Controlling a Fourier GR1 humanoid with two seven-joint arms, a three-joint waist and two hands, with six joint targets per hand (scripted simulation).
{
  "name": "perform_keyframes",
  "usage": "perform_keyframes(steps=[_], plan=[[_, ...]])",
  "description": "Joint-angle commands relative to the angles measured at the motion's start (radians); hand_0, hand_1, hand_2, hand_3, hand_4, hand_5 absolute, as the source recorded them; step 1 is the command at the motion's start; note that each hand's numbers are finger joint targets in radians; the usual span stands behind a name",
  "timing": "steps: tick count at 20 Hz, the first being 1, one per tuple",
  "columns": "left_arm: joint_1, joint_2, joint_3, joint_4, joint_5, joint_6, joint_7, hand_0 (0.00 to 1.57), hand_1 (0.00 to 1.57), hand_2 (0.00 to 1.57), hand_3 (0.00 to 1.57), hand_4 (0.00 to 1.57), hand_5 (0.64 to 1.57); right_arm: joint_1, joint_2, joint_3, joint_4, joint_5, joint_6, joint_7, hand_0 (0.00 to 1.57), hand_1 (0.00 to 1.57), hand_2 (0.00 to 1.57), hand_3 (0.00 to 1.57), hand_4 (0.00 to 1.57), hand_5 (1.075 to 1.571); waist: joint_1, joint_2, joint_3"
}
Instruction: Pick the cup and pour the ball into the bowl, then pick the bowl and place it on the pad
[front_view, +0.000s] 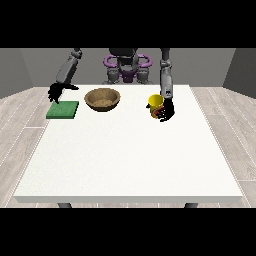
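White table (125, 160); hand at the view's right (165, 112) grips yellow cup (155, 103).

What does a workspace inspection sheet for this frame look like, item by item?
Surface: white table, mostly bare.
Job's things: yellow cup at view's right; wooden bowl at centre back; green pad at view's left, flat. Ball not visible.
Clutter: nothing seen.
Hands: hand at the view's right against the cup, fingers around it; hand at the view's left above the pad's back edge, holding nothing.
Cables: nothing seen.
Surroundings: wood-plank floor, grey walls.
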Motion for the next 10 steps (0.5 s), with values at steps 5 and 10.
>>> perform_keyframes(steps=[5,10], plan=[[-0.028,0.013,-0.029,0.02,-0.111,0.204,0.136,1.38,1.38,1.57,1.57,1.23,1.534,-0.018,-0.044,0.014,0.052,-0.008,0.063,0.032,0.0,0.0,0.21,0.0,0.22,1.552,-0.076,-0.029,-0.0214],[-0.007,0.04,-0.192,-0.017,-0.375,0.395,0.34,1.4,1.4,1.57,1.57,1.25,1.532,-0.067,0.011,0.052,0.149,0.01,0.022,0.114,0.0,0.0,0.23,0.17,0.27,1.552,-0.074,-0.197,-0.0179]])
